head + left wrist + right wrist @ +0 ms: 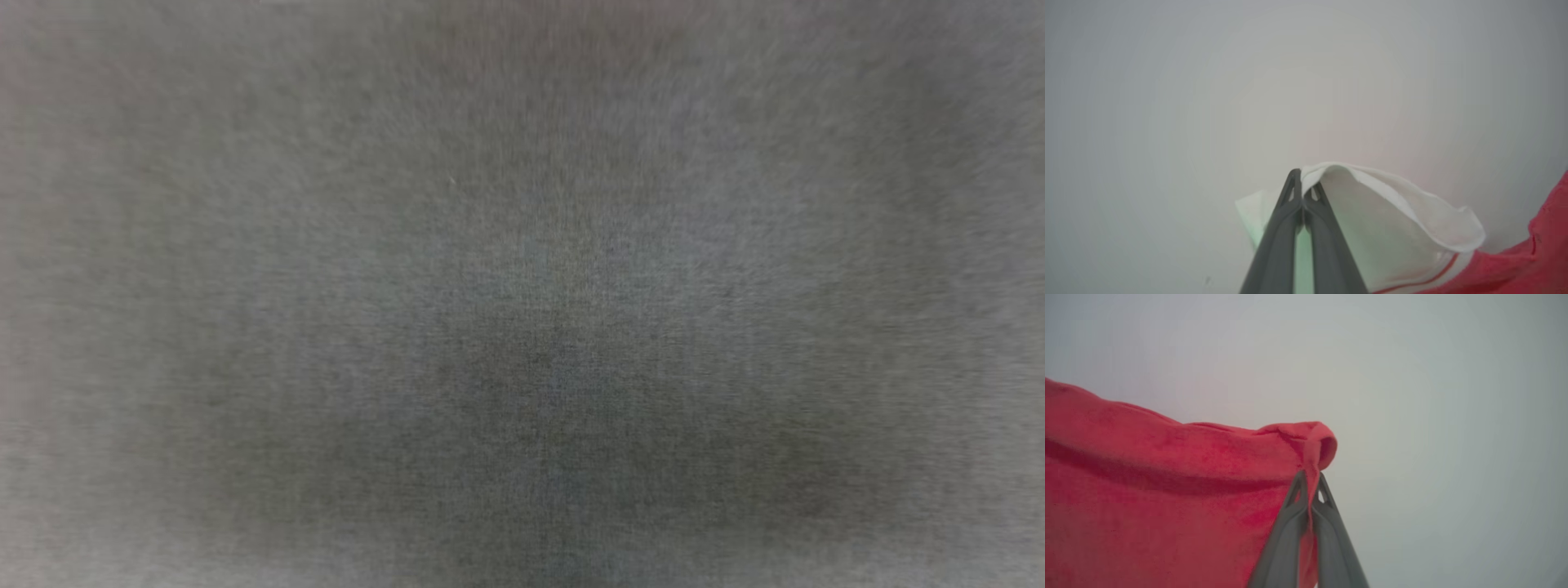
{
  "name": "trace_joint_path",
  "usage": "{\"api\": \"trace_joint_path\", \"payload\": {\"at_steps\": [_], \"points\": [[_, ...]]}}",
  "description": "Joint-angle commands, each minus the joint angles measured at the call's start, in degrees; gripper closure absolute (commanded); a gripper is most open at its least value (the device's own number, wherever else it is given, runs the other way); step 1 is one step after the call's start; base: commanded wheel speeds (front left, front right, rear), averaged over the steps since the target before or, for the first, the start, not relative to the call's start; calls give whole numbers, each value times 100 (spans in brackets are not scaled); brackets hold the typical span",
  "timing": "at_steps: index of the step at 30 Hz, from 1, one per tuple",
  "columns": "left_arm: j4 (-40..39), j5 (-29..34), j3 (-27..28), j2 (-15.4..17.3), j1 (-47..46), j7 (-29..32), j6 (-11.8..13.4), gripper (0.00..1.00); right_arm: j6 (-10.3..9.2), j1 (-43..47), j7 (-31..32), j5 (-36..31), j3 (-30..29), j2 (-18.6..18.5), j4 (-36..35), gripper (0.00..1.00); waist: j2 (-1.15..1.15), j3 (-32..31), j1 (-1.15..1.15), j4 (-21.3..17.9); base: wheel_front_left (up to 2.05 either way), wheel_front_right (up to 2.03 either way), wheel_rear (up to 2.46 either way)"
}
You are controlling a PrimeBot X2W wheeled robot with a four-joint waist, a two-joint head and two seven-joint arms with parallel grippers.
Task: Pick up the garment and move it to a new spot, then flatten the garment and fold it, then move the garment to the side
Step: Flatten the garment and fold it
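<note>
Garment (1167,490): red body and white panel, pinched at two edges, one in each gripper, against a plain pale backdrop.
Handling: soft, light and limp. It will likely sag and drape, so hems and corners look like the best holds for spreading it.
Left gripper (1301,179): jaws closed on a white edge fold.
Right gripper (1310,479): jaws closed on a bunched red hem.
Hidden: the head view is a grey blur. Whether the garment hangs or lies on something cannot be told.

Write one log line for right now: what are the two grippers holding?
left gripper: shut on garment, white edge | right gripper: shut on garment, red edge | head view: blurred
</note>
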Motion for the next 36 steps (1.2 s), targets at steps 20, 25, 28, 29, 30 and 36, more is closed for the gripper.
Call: {"api": "trace_joint_path", "payload": {"at_steps": [20, 25, 28, 29, 30, 36], "points": [[-1199, -1398, -1297, 530, 3607, 809, -132, 100, -6, 2024, -271, 915, 1019, -149, 1483, 100, 0, -498, 0, 589, 0, 0, 0], [-2156, -1870, -1524, 1092, 4701, 1461, -32, 100, -7, 2982, -99, 1780, 1528, -472, 1005, 100, 0, -1079, 0, 576, 0, 0, 0], [-3005, -2167, -1629, 1511, 5422, 1794, 291, 100, -6, 3690, 136, 2330, 1849, -757, 490, 100, 0, -1375, 0, 546, 0, 0, 0], [-3339, -2280, -1648, 1650, 5678, 1871, 447, 100, -7, 3921, 226, 2487, 1954, -891, 286, 100, 0, -1451, 0, 536, 0, 0, 0], [-3646, -2379, -1666, 1771, 5928, 1927, 614, 100, -7, 4156, 309, 2666, 2017, -1020, 92, 100, 0, -1527, 0, 532, 0, 0, 0], [-5533, -2856, -1912, 2503, 7377, 2011, 1662, 100, -7, 5689, 800, 3432, 2146, -1814, -1239, 100, 0, -1857, 0, 521, 0, 0, 0]]}}
